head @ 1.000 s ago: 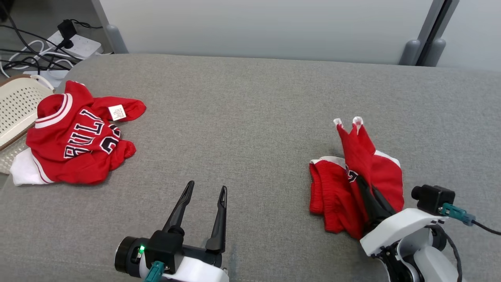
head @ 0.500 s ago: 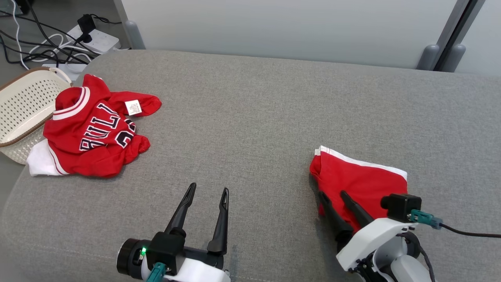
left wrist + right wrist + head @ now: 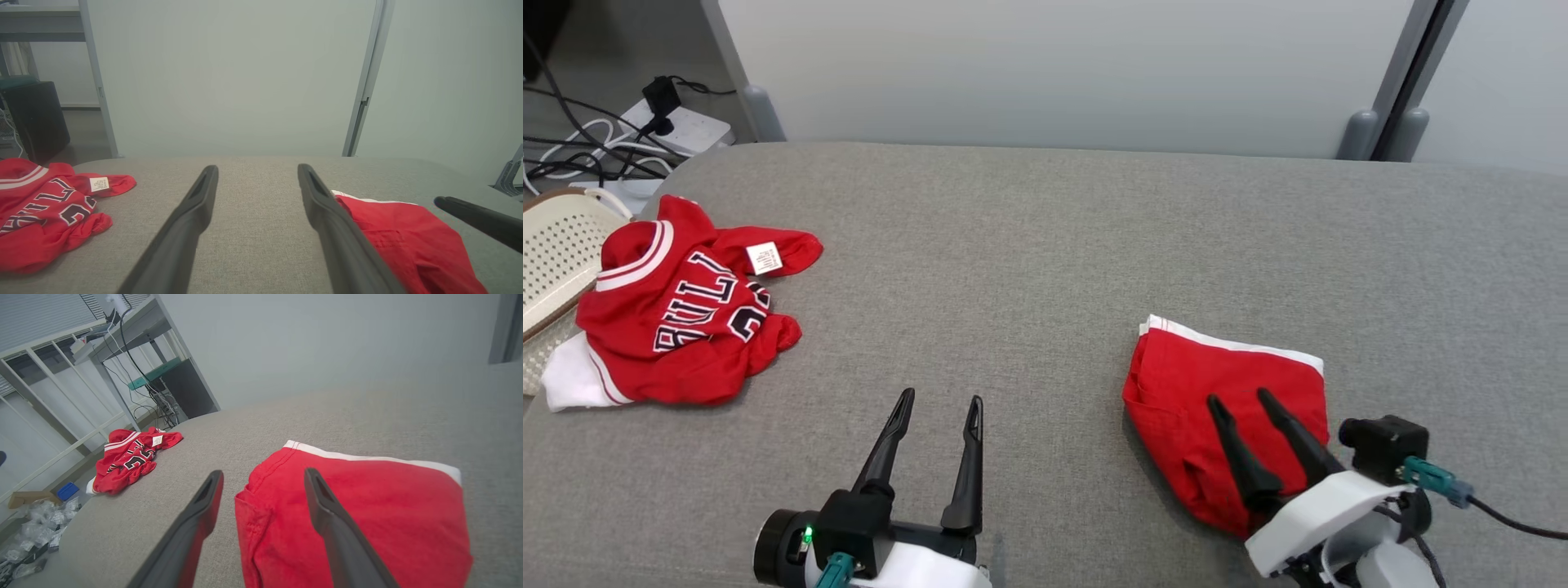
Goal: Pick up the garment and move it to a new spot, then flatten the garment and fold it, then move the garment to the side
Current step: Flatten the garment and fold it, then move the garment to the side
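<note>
The garment (image 3: 1225,380) is a red folded piece with a white hem, lying flat at the right of the grey cushioned surface (image 3: 1029,245). My right gripper (image 3: 1240,398) hovers open over its near half, with nothing between the fingers. In the right wrist view the garment (image 3: 367,514) lies under and right of the open gripper (image 3: 263,473). My left gripper (image 3: 941,398) stands open over bare fabric at the lower middle, well left of the garment. The left wrist view has this gripper (image 3: 258,167) open, the garment (image 3: 408,241) to its right, and a right finger (image 3: 478,218) beyond.
A crumpled red jersey (image 3: 678,318) with black lettering lies at the left edge of the surface, next to a cream perforated basket (image 3: 556,253). A power strip (image 3: 682,126) and cables lie on the floor behind. A pale wall runs along the back.
My right gripper opened and let go of the garment, which dropped from a raised bunch into a flat folded shape. The head camera shifted. My left gripper stayed open and still.
</note>
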Controlling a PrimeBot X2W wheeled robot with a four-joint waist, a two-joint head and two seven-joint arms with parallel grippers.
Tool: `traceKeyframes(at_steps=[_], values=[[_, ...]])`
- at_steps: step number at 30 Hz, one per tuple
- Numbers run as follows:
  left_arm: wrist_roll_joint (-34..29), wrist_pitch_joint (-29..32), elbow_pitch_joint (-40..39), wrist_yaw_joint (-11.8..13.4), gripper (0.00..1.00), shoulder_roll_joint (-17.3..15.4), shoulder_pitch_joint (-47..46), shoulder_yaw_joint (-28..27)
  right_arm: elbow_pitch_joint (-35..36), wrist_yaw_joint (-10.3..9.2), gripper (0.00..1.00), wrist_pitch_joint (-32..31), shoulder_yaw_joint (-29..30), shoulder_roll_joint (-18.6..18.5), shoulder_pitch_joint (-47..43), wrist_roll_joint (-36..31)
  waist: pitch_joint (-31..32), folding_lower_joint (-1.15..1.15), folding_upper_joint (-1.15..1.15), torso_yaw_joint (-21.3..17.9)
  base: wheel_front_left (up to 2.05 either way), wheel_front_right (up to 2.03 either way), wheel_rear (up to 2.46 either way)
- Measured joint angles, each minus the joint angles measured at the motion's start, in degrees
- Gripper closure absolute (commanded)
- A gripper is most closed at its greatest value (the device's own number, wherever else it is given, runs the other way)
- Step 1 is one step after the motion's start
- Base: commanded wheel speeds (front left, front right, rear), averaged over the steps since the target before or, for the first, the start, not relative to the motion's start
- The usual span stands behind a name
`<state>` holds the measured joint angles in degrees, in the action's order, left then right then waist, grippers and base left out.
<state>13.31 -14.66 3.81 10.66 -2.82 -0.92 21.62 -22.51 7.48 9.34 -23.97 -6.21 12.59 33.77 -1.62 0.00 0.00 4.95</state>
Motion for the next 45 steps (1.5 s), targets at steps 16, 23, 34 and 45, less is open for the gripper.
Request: traceKeyframes(at_steps=[16, 23, 34, 45], values=[[0.34, 0.00, -0.41, 0.57, 0.00, -0.02, 1.24, -3.55, -0.56, 0.01, 0.00, 4.82, 17.23, -0.73, -0.76, -17.01, 2.17, 0.00, 0.00, -8.39, 0.00, 0.00, 0.00], [0.30, 0.00, 0.40, 0.41, 0.00, 0.03, 2.65, -5.98, 3.75, 0.00, 0.00, 4.87, 18.69, -0.85, -6.76, -17.90, 3.37, 0.00, 0.00, -10.10, 0.00, 0.00, 0.00], [-0.21, 0.00, 0.77, -0.59, 0.00, 0.01, 6.23, -6.58, 6.90, 0.01, 0.00, 4.88, 17.50, -1.34, -10.96, -14.43, 4.18, 0.00, 0.00, -10.23, 0.00, 0.00, 0.00], [-0.69, 0.00, 0.79, -0.59, 0.00, -0.01, 6.66, -5.98, 7.17, 0.01, 0.00, 4.88, 17.44, -1.53, -11.99, -14.05, 4.56, 0.00, 0.00, -9.44, 0.00, 0.00, 0.00]])
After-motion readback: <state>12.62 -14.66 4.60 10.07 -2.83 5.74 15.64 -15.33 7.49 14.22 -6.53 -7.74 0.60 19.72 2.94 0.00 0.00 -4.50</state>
